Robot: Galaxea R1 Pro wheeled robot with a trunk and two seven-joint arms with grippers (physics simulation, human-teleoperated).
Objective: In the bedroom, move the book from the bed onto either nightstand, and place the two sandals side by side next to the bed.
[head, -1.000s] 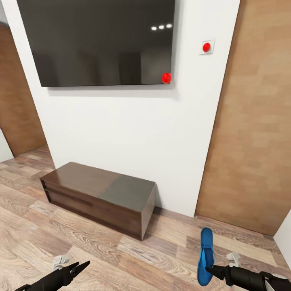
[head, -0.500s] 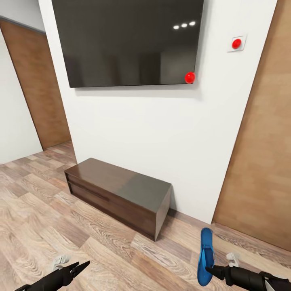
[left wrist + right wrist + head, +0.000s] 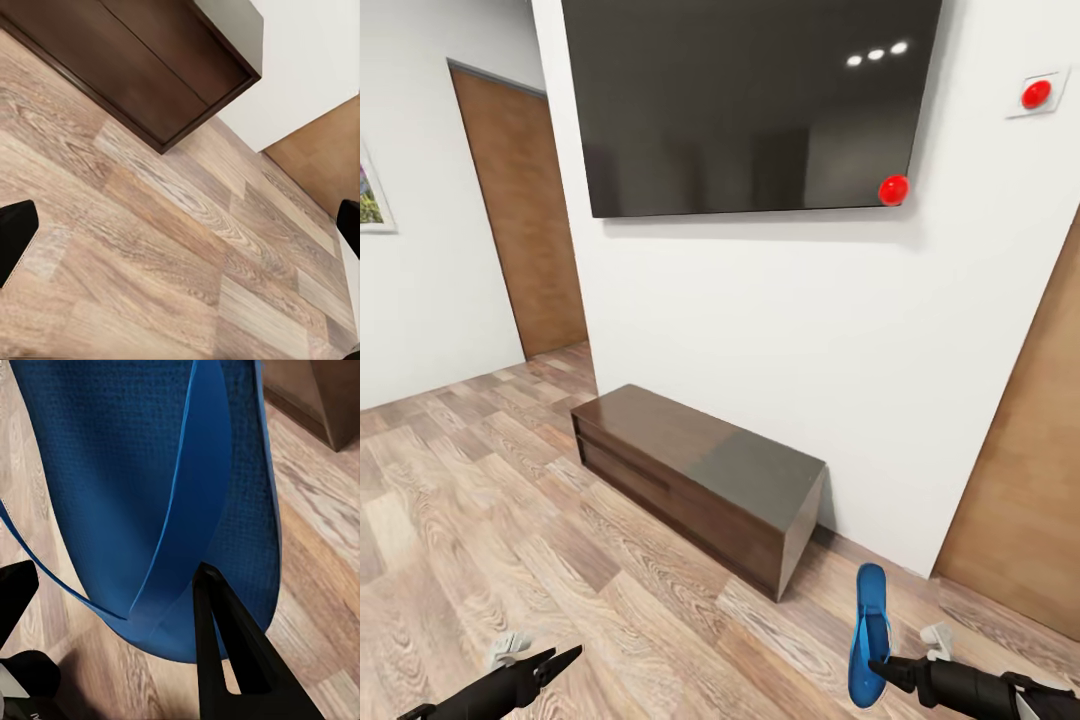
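Blue stood out against the brown wood-plank floor (image 3: 480, 520): 1 sandal (image 3: 870, 645), held upright and edge-on at the lower right of the head view, off the floor. The right gripper (image 3: 880, 668) was closed on the sandal, gripping it near its lower end. In the right wrist view the sandal (image 3: 135, 487) sat close to the camera, its textured sole and thin strap visible, with 1 black finger (image 3: 217, 637) pressed against the strap side and the other finger at the far edge. The left gripper (image 3: 558, 662) hung low at the lower left of the head view with its 2 fingers spread apart and nothing between them; in the left wrist view its fingertips (image 3: 15, 232) sat at opposite edges with bare floor (image 3: 165, 255) between. Ahead, a low dark-brown cabinet (image 3: 700, 480) stood against a white wall (image 3: 760, 320), and above it hung a large black screen (image 3: 750, 100) with a red ball (image 3: 893, 190) at its lower corner. A red button (image 3: 1036, 94) sat on the wall beside the screen. A brown door (image 3: 520, 210) stood further back on the left, and another wooden panel (image 3: 1030, 480) stood to the right of the wall.
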